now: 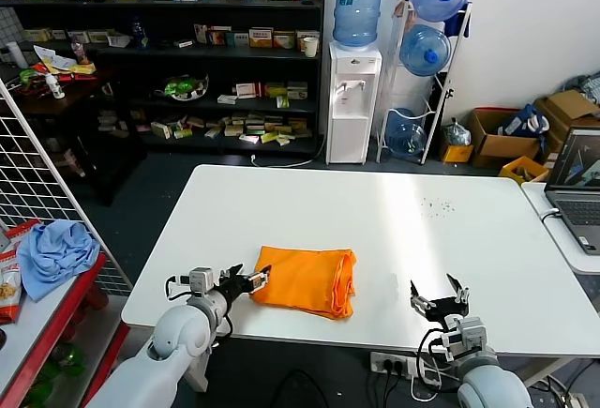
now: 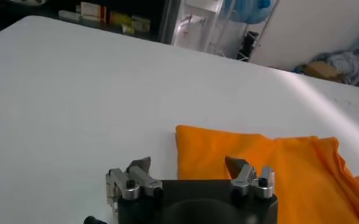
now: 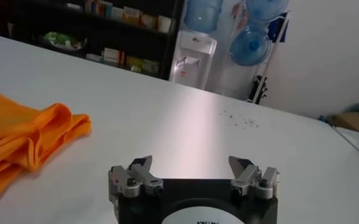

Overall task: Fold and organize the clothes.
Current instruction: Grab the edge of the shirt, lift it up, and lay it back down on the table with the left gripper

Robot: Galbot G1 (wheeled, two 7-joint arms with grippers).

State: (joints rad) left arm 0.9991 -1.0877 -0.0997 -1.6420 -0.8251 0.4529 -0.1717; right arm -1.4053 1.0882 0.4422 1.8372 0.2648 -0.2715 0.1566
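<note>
Over on the red side shelf lies a light blue cloth (image 1: 54, 250), not part of this job. The left claw (image 1: 251, 281) sits spread wide at the folded shirt's near-left corner, holding nothing. The orange T-shirt (image 1: 307, 279) lies on the white worktop (image 1: 375, 211) near the front edge, already folded into a compact bundle, though its right side looks loose. The right claw (image 1: 439, 294) hovers open and empty, well apart; only tidying seems left
</note>
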